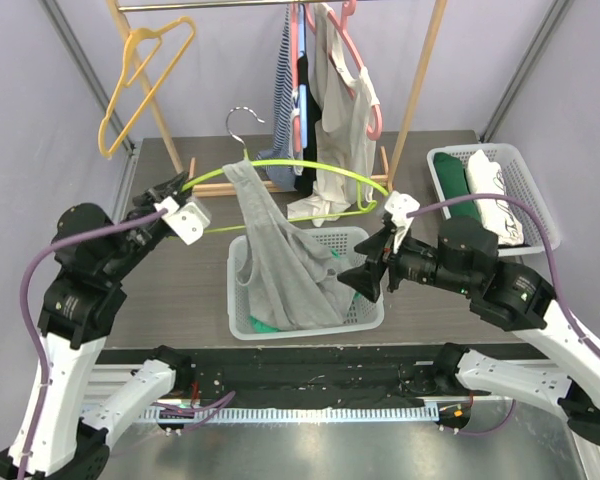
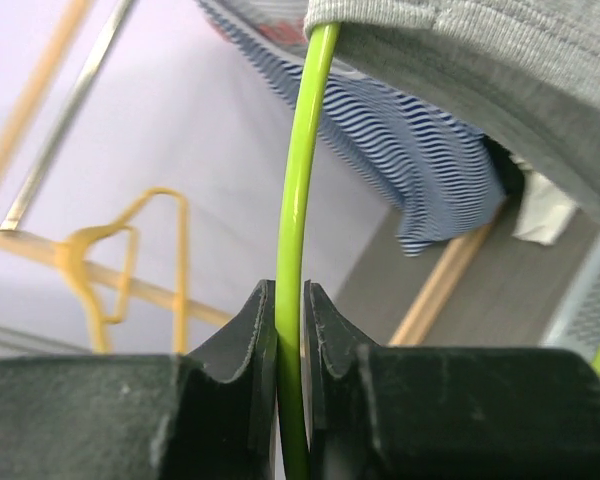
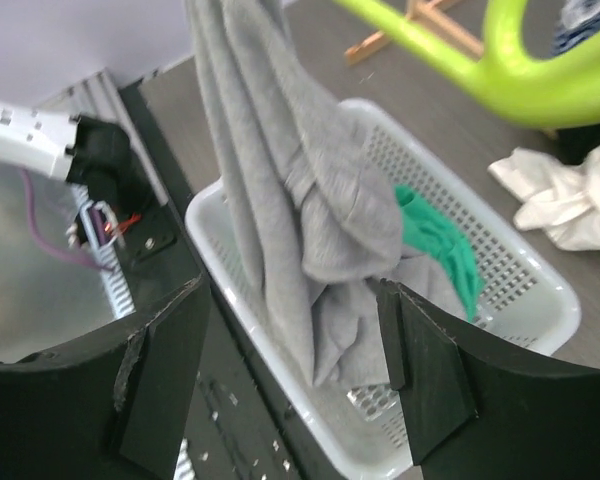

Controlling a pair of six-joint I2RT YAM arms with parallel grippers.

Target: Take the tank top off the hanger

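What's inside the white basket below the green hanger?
The lower end of the gray tank top is bunched in the basket, a green garment beside it. Anything beneath them is covered.

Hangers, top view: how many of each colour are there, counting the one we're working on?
Green hanger: 1
Yellow hanger: 1
Pink hangers: 2, both partly hidden by clothes
Light blue hanger: 1
Total: 5
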